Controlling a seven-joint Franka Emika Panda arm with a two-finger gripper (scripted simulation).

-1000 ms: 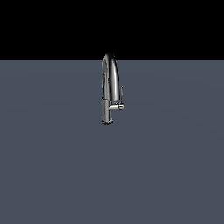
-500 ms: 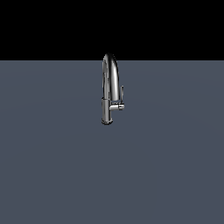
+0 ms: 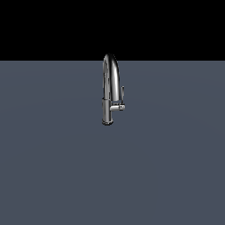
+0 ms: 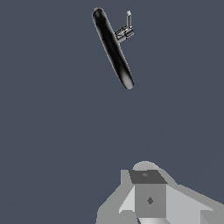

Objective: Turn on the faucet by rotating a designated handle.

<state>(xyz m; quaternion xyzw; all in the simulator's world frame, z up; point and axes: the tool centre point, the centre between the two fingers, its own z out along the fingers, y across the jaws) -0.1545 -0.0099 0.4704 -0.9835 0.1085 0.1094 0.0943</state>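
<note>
**Op:** Status: approach phase, no contact yet. The faucet (image 3: 108,90) stands alone on the flat grey floor (image 3: 52,167), upright, arched spout at the top. In the exterior view the arm isn't in shot at all.

**Lead:** Where's the handle?

**Op:** The handle (image 3: 121,94) is the thin lever blade on the short side stub (image 3: 117,107), on the exterior view's right of the body, blade pointing up alongside the spout. In the wrist view I'm looking down on it: spout (image 4: 112,48) reads as a dark elongated shape, handle (image 4: 128,19) a small pale sliver just beside its far end.

**Lead:** Claw state?

**Op:** The gripper (image 4: 148,197) only shows as grey housing at the frame edge. Fingertips aren't visible, so I cannot tell whether they're spread or pressed together. Holding nothing that I can see. It's well apart from the faucet.

**Lead:** Next move?

**Op:** My read: close the gap toward the stub side, not the spout. The blade is small and thin, and the spout sits right next to it, so I need to come in from the open side and line up on the lever before pushing it round. Risk is clipping the spout or glancing off the chrome blade.
</note>
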